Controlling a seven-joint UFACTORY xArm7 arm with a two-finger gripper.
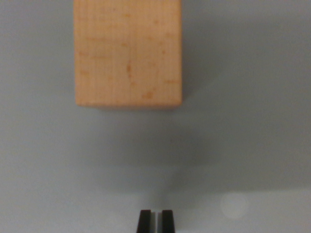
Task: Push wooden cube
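Wooden cube (pixel 128 52) is sitting at the top of the wrist view, its upper edge running out of frame; pale tan, squared corners, flat face flecked with small orange-brown specks and faint grain. It is resting on a smooth, matte grey-blue surface (pixel 252 97), casting a soft shadow to the wrist view's right and below. Gripper (pixel 156 221) is showing at the bottom edge as two black, blocky fingertips (pixel 145 221), jaws standing nearly closed with a thin slit between, gripping nothing, well apart from the cube. A faint pale round spot (pixel 234 205) is lying on the surface nearby.
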